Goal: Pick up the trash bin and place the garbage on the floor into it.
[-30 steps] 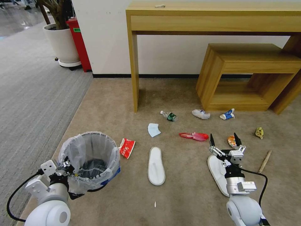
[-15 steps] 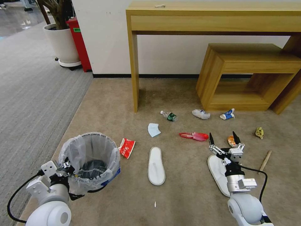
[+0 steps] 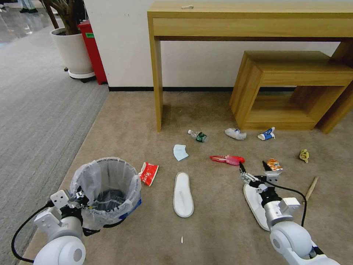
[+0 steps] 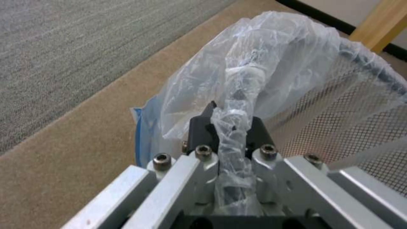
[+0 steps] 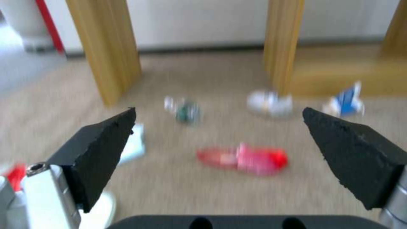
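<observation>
The trash bin (image 3: 106,189), a dark mesh bin with a translucent bag, stands on the beige floor (image 3: 217,235) at my near left. My left gripper (image 3: 79,197) is shut on its bagged rim; the left wrist view shows the fingers (image 4: 199,127) pinching bag and rim. My right gripper (image 3: 253,166) hangs open above the floor, between a pink-red wrapper (image 3: 228,159) and a crushed orange can (image 3: 274,163). One white slipper (image 3: 255,206) lies under that arm, another slipper (image 3: 183,194) lies mid-floor. In the right wrist view the open gripper (image 5: 219,111) faces the wrapper (image 5: 244,158).
More garbage lies around: red wrapper (image 3: 149,173) beside the bin, blue mask (image 3: 180,152), small bottle (image 3: 198,135), white wad (image 3: 235,133), blue-white carton (image 3: 266,134), yellowish scrap (image 3: 304,155), wooden stick (image 3: 311,188). A wooden desk (image 3: 158,73) and low bench (image 3: 290,88) stand behind; grey carpet lies left.
My right gripper has swung left and turned, uncovering the orange can and now pointing at the pink-red wrapper. The bin and left gripper have shifted slightly toward me.
</observation>
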Available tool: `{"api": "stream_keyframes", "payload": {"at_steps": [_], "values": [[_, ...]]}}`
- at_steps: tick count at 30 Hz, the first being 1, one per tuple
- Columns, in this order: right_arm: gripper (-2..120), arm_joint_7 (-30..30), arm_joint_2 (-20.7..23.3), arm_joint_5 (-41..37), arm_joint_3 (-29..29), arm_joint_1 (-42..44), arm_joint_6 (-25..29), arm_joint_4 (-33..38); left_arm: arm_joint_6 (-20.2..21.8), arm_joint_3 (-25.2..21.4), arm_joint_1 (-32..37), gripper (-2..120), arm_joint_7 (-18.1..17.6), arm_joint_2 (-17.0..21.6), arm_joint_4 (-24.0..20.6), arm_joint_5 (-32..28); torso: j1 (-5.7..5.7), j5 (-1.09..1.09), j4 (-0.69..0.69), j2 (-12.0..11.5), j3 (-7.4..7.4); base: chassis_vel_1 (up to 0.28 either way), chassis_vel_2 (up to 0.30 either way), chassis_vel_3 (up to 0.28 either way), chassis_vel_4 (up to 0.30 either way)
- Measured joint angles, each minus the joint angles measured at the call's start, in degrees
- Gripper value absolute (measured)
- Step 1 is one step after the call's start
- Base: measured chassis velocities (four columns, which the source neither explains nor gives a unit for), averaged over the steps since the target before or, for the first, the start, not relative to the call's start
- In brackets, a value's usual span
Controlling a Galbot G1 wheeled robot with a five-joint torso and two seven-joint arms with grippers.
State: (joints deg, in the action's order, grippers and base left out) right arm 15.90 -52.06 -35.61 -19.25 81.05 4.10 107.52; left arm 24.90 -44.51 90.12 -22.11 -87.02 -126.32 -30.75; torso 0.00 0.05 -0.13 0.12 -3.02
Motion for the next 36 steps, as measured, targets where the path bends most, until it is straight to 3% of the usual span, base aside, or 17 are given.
{"api": "stream_keyframes", "payload": {"at_steps": [5,8,10,11,13,16,19,22,28,36], "values": [[100,1.67,2.45,-2.41,4.56,-0.69,-4.04,-0.83,-0.23,0.02,-0.14,3,0.07,-0.19,0.39,0.21,0.00,0.00,-0.01,0.00,0.00,0.000,0.000,0.000,0.000],[100,-1.59,3.73,-5.48,6.42,-0.81,-3.60,-1.19,-0.37,0.01,-0.27,3,0.08,-0.20,0.66,0.27,0.00,-0.01,-0.01,0.00,0.00,0.000,0.000,0.000,0.000],[100,-7.76,4.96,-8.32,8.43,-0.88,0.29,-2.48,-0.41,0.06,-0.33,3,0.09,-0.18,0.78,0.27,0.00,-0.01,-0.01,0.00,0.00,0.000,0.000,0.000,0.000],[100,-7.76,4.96,-8.32,8.43,-0.88,0.29,-2.48,-0.41,0.06,-0.33,3,0.09,-0.18,0.78,0.27,0.00,-0.01,-0.01,0.00,0.00,0.000,0.000,0.000,0.000],[100,-15.20,6.07,-8.62,10.74,-1.66,5.70,-4.74,-0.42,0.06,-0.32,3,0.11,-0.17,0.79,0.28,0.00,0.00,-0.01,0.00,0.00,0.000,0.000,0.000,0.000],[99,-17.93,6.71,-9.12,12.47,-2.32,7.49,-6.23,-0.47,-0.01,-0.36,3,0.11,-0.14,0.93,0.29,0.00,-0.01,0.00,0.00,0.00,0.000,0.000,0.000,0.000],[92,-18.69,6.96,-9.63,14.28,-2.99,8.18,-7.52,-0.48,0.00,-0.38,3,0.11,-0.12,1.16,0.33,0.00,-0.01,-0.01,0.00,0.00,0.000,0.000,0.000,0.000],[99,-16.90,7.20,-9.87,17.93,-5.14,7.21,-9.05,-0.61,0.09,-0.48,3,0.11,-0.27,1.70,0.71,0.00,-0.01,-0.01,0.00,0.00,0.000,0.000,0.000,0.000],[100,-14.85,7.14,-13.51,24.69,-11.53,4.87,-11.21,-0.62,0.26,-0.57,3,0.11,-0.89,2.04,1.37,0.00,-0.01,-0.01,0.00,0.00,0.000,0.000,0.000,0.000],[100,-21.06,6.05,-20.25,32.80,-19.08,6.54,-16.29,-1.03,0.03,-0.19,3,0.11,-1.84,2.13,2.46,0.00,-0.01,0.00,0.00,0.00,0.000,0.000,0.000,0.000]]}}
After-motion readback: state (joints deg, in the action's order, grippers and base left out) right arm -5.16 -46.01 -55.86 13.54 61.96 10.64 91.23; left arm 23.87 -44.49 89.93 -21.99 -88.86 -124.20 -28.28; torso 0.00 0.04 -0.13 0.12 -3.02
